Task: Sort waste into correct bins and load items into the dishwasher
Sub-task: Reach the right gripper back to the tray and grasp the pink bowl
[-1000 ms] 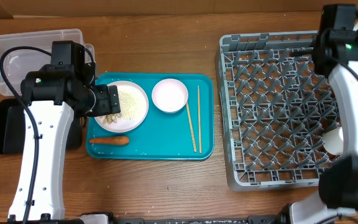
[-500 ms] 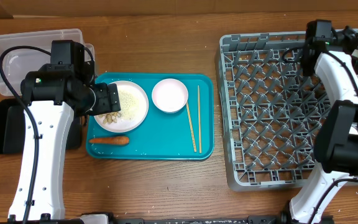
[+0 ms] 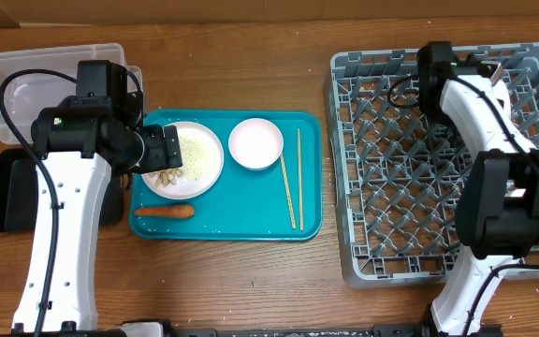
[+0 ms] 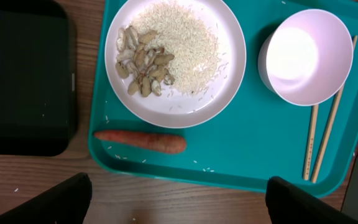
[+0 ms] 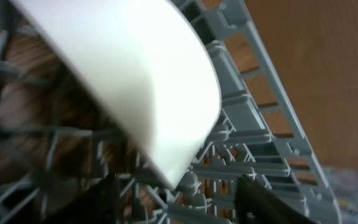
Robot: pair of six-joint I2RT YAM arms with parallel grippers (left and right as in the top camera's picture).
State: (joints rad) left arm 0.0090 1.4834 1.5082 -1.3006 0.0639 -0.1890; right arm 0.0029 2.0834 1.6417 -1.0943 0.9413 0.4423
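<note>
Fingers of left gripper [image 4: 179,186] spread wide, nothing between them, poised above left edge of teal tray [image 4: 247,155]. On that tray: round white plate [image 4: 173,109] at left, heaped with white rice [image 4: 188,43] and a clump of pale beige scraps [image 4: 143,65]; orange carrot stick [image 4: 138,141] lying flat just below plate, apart from it; white bowl [image 4: 306,56] at right, upright; two wooden chopsticks [image 4: 322,134] side by side, running from beside bowl toward tray's near rim. Stray grains of rice scattered on tray floor. Just left of teal tray, shallow black tray [image 4: 23,74] on wooden table [image 3: 251,281], with clear plastic tub [image 3: 45,80] beyond it. Well to right of teal tray, grey dish rack [image 3: 391,187], with right arm [image 3: 475,112] reaching over its far side. Fingers of right gripper [image 5: 179,186] apart, not clamped on anything; white vessel [image 5: 123,74] tilted just ahead of them, rim down against rack lattice close to rack wall. Bowl or cup: cannot tell from this close.
</note>
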